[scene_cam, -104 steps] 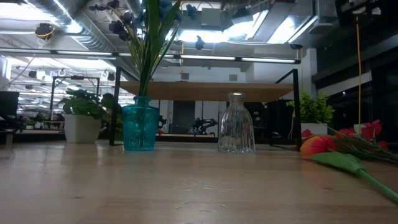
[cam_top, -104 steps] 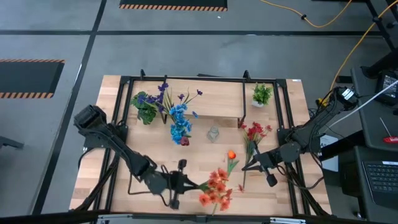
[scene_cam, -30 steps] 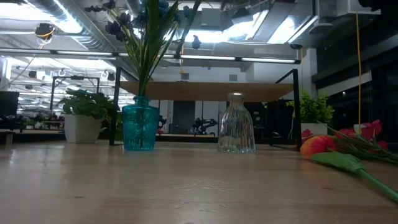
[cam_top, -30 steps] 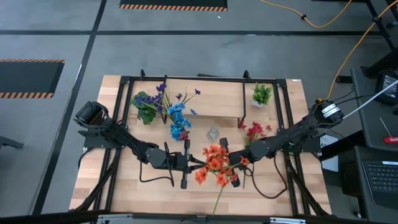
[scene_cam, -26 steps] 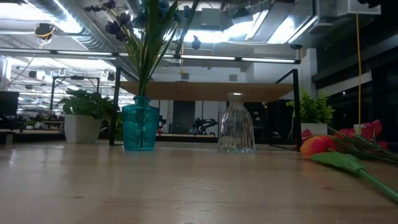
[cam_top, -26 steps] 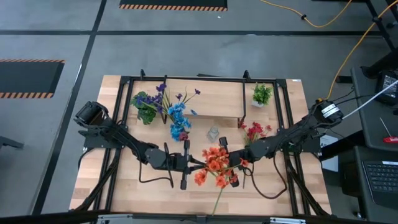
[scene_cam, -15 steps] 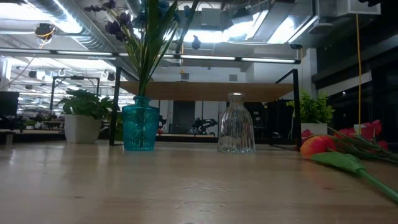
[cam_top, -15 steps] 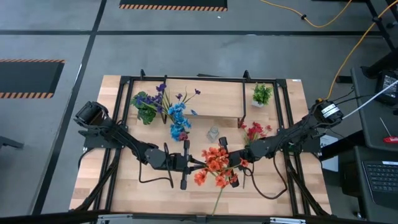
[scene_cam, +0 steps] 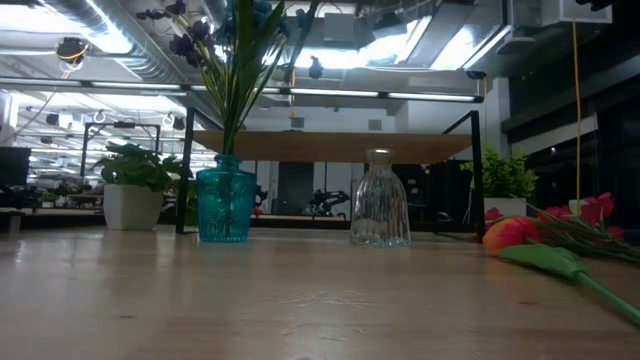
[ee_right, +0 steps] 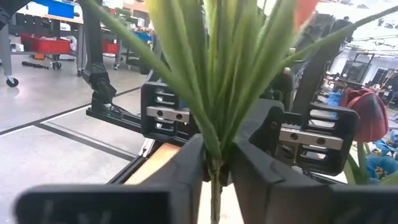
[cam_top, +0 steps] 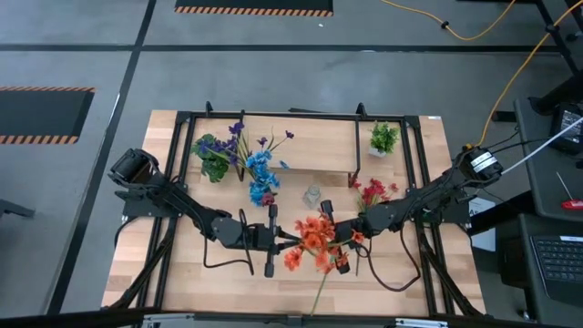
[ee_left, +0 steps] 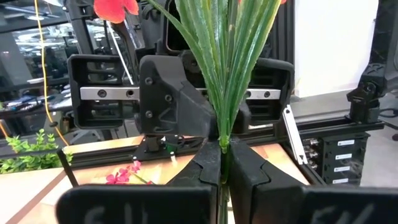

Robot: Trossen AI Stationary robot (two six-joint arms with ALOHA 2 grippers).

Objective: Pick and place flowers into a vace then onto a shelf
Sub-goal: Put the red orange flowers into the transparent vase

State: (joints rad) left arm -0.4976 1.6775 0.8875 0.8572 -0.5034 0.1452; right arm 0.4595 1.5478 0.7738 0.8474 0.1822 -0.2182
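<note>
Left gripper [cam_top: 290, 240] is clamped on the orange spray's [cam_top: 313, 242] stem, held above the table's [cam_top: 410, 273] front middle. Right gripper [cam_top: 333, 248] is pinched on the same stem, facing it. Shelf [cam_top: 319, 144] is set behind.

Bystanders on the wooden table

The large light wooden tabletop [cam_top: 182, 273] carries a small leafy green potted plant in a white pot [cam_top: 383, 139] at about 1 o'clock and a second leafy green potted plant [scene_cam: 130, 190] at about 10 o'clock; a yellow cable [cam_top: 474, 35] lies on the grey floor beyond.
</note>
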